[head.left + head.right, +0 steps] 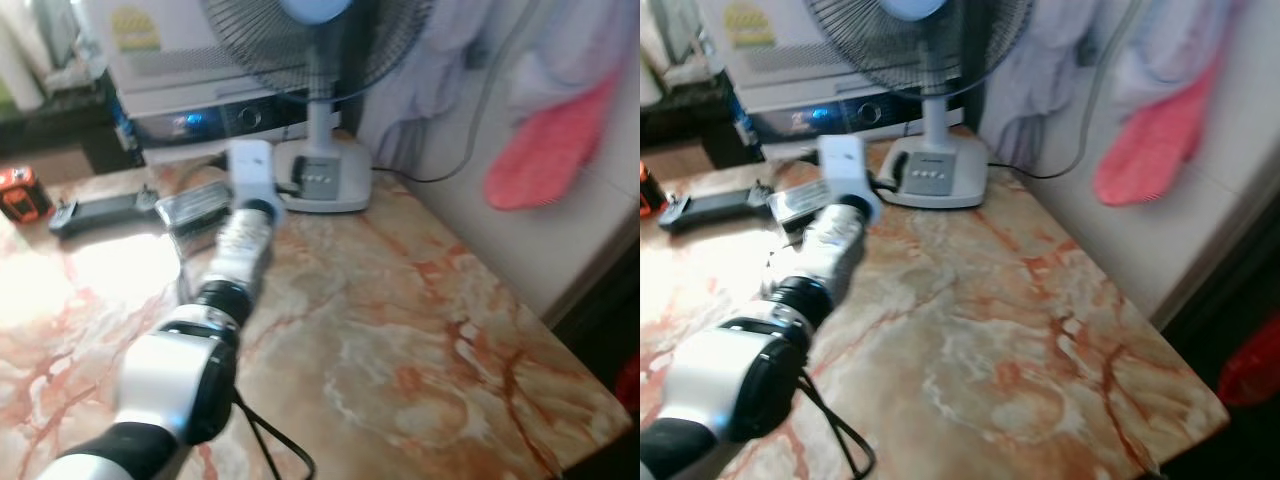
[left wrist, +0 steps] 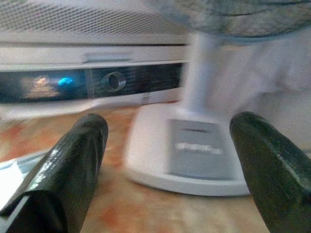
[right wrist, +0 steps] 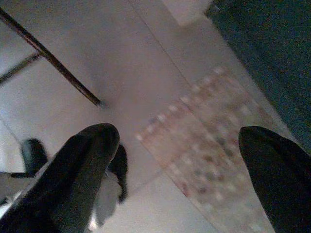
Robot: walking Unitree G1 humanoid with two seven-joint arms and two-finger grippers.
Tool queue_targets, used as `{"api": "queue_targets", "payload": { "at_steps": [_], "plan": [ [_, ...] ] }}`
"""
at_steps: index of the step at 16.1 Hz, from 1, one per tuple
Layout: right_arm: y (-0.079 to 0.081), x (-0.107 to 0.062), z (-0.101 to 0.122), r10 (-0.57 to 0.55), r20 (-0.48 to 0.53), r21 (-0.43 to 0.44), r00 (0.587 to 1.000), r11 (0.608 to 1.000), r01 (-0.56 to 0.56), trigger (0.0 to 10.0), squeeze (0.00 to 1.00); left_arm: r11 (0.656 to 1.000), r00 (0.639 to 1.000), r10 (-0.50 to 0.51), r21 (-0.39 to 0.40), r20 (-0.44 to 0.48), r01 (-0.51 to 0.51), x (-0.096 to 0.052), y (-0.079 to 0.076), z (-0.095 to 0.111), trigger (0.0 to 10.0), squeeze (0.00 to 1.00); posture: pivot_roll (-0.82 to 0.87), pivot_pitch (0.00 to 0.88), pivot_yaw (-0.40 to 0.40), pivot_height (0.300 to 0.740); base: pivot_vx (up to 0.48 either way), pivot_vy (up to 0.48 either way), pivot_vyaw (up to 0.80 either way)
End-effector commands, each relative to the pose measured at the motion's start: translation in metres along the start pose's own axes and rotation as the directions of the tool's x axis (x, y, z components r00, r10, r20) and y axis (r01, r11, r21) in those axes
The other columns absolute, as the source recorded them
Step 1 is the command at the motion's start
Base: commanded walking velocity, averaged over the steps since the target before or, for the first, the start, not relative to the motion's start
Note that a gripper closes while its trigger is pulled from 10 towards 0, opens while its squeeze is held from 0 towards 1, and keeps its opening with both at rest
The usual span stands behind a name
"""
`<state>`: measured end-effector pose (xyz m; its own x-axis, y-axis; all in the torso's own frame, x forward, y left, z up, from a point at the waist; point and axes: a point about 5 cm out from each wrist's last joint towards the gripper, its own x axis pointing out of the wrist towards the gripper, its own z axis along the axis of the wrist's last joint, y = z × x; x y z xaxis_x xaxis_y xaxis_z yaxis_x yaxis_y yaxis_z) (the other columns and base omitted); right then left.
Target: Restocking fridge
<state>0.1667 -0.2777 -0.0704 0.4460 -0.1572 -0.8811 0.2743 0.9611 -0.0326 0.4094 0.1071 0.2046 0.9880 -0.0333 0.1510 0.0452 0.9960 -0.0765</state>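
Note:
My left arm (image 1: 235,250) reaches forward over a marbled orange-and-cream tabletop (image 1: 400,340) toward the white base of a standing fan (image 1: 322,180). In the left wrist view my left gripper (image 2: 170,133) is open, its two black fingers wide apart with nothing between them. It points at the fan base (image 2: 194,150) and at a white appliance (image 2: 97,82) with a dark front panel and a blue light. My right gripper (image 3: 177,145) hangs open over the floor (image 3: 121,63), above a patterned mat (image 3: 209,136).
A silver flat object (image 1: 195,205), a black bar-shaped device (image 1: 100,212) and an orange-and-black item (image 1: 22,193) lie at the table's far left. A pink cloth (image 1: 545,150) hangs on the right wall. The table's edge runs along the right. A dark table leg (image 3: 53,63) crosses the floor.

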Motion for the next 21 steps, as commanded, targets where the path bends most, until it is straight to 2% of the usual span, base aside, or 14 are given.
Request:
{"api": "queue_targets", "payload": {
  "at_steps": [1, 21],
  "plan": [
    [0.0156, 0.0017, 0.0277, 0.037, 0.082, -0.008, 0.996, 0.999, -0.037, 10.0, 0.0, 1.0, 1.0, -0.01, 0.013, -0.008, 0.01, -0.0004, -0.0034, -0.0015, 10.0, 0.0, 0.05, 0.0, -0.019, 0.74, 0.304, 0.0, 0.0],
    [0.0156, 0.0017, 0.0277, 0.037, 0.082, -0.008, 0.996, 0.999, -0.037, 10.0, 0.0, 1.0, 1.0, -0.01, 0.013, -0.008, 0.01, -0.0005, -0.0036, -0.0015, 10.0, 0.0, 0.05, 0.0, -0.019, 0.74, 0.304, 0.0, 0.0]
  ]
}}
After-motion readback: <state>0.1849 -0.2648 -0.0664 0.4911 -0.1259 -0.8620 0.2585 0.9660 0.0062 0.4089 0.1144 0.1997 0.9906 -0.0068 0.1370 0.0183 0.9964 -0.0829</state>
